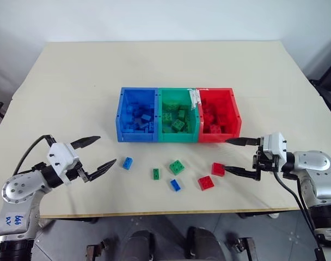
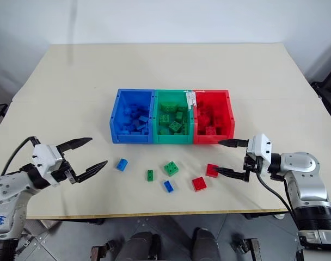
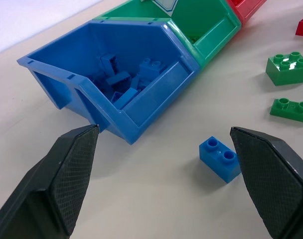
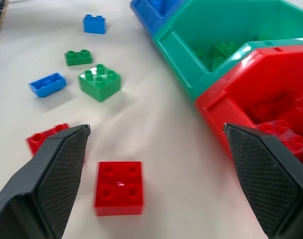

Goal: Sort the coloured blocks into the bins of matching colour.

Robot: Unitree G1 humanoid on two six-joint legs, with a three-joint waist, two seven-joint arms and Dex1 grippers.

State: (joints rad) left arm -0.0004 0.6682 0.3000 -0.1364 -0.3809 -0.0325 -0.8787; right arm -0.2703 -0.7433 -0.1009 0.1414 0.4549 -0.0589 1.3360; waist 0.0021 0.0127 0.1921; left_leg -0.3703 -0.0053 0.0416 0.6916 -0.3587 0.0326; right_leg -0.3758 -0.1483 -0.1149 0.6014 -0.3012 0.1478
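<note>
Now both pincers hover low over the surface (image 1: 73,70), ready to work. The left pincer (image 1: 94,154) has its fingers spread wide and empty, aimed toward the near blue brick (image 1: 127,163), which lies just ahead of it, a likely first pick. Over on the other side, the right pincer (image 1: 235,156) is gaping too, holding nothing, with the square red brick (image 1: 218,169) sitting just beside its lower finger, so that looks like its target.

Behind them stand three bins joined in a row: the blue bin (image 1: 120,117) on the left, the green bin (image 1: 161,117) in the middle, the red bin (image 1: 236,114) on the right. Each already holds a heap of bricks in its own colour, too jumbled to count.

Count the loose ones, all on the surface in front of the bins: six. Two blue, the near one and a second blue brick (image 1: 175,185). Two green, a narrow green brick (image 1: 155,173) and a square green brick (image 1: 177,167). Two red, including a second red brick (image 1: 206,182). Plenty sorted, six to go.
</note>
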